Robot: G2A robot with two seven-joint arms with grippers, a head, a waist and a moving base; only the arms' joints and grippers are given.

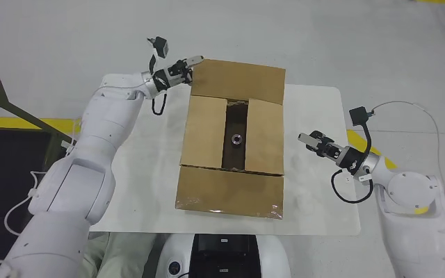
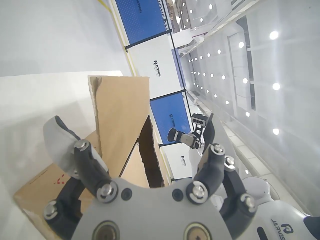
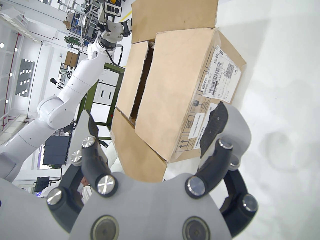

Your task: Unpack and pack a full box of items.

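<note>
From above, you see a brown cardboard box (image 1: 208,132) at the middle of the white worktop (image 1: 320,201). Its far flap (image 1: 236,80) and near flap (image 1: 229,191) are folded outward. The two side flaps lie almost shut, with a dark slot between them. In that slot sits a small round metal part (image 1: 237,140). Your left gripper (image 1: 191,67) is at the box's far left corner, with one fingertip at the corner of the far flap. Whether it touches the flap is unclear. Your right gripper (image 1: 306,135) is over the worktop's right side, near the box's right wall but apart from it.

At the left wrist, your left gripper (image 2: 132,126) has its fingers spread wide and holds nothing. The far flap (image 2: 120,106) lies folded outward just beyond them, its rough edge just beside one finger (image 2: 60,136). Past the box's dark slot, your right gripper (image 2: 175,136) shows farther off.

At the right wrist, your right gripper (image 3: 153,111) is also spread wide and holds nothing. It faces the box (image 3: 172,76), whose side wall carries a white label (image 3: 220,73). The box rests on the worktop (image 3: 275,51). Beyond it, your left gripper (image 3: 125,27) sits at the corner of the far flap (image 3: 175,3).
</note>
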